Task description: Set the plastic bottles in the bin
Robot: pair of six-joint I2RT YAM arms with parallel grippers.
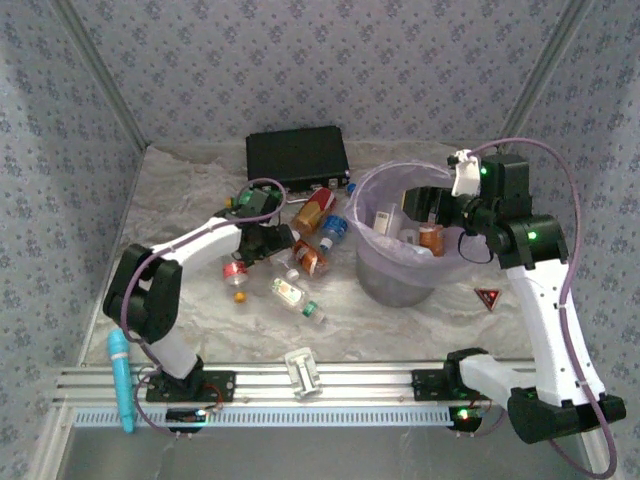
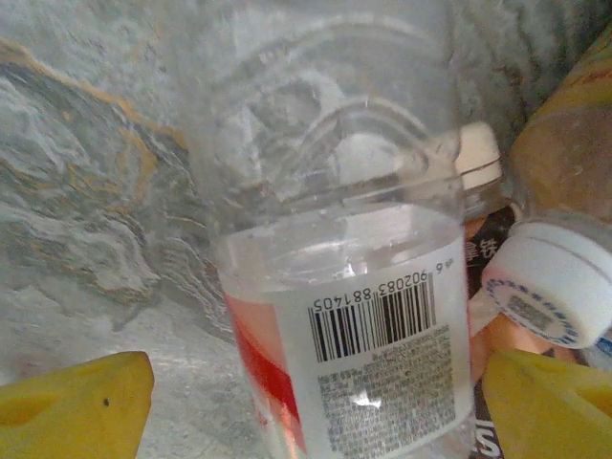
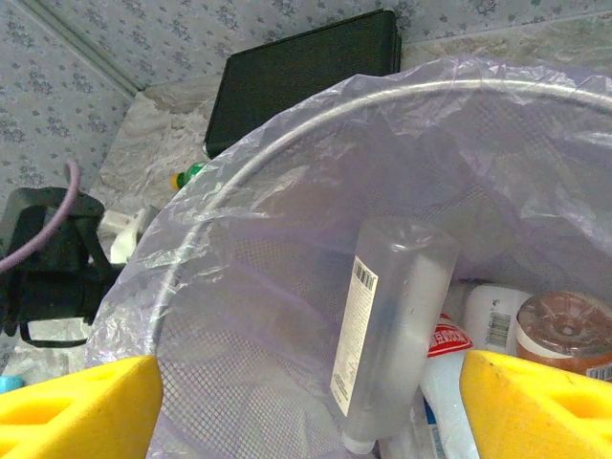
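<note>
The left end effector (image 2: 316, 368) is standing released. Its yellow fingers (image 2: 76, 406) are straddling a clear bottle (image 2: 354, 316) that has a red-and-white label and a barcode. The bottle is lying on the marbled surface (image 2: 86, 191) between the fingers, close to one of them and with a gap showing at the other. Just past the closer finger a white cap (image 2: 550, 287) with a blue ring is crowding in, and an amber bottle (image 2: 564, 124) is lying beyond it. In the top view this end effector is reaching into the loose bottles (image 1: 312, 258) scattered around its tip, and the bin (image 1: 395, 285) is standing further off to its right.

The right end effector (image 3: 308, 373) is hanging over the bin's mouth with its fingers spread wide and gripping nothing. Below it, inside the lavender liner (image 3: 239, 287), an upturned clear bottle (image 3: 392, 325) is leaning against the wall. Beside that bottle, a white bottle (image 3: 492, 320) and a brown-topped bottle (image 3: 569, 330) are resting low in the bin. Beyond the bin's far rim a black case (image 3: 296, 76) is lying on the surface.
</note>
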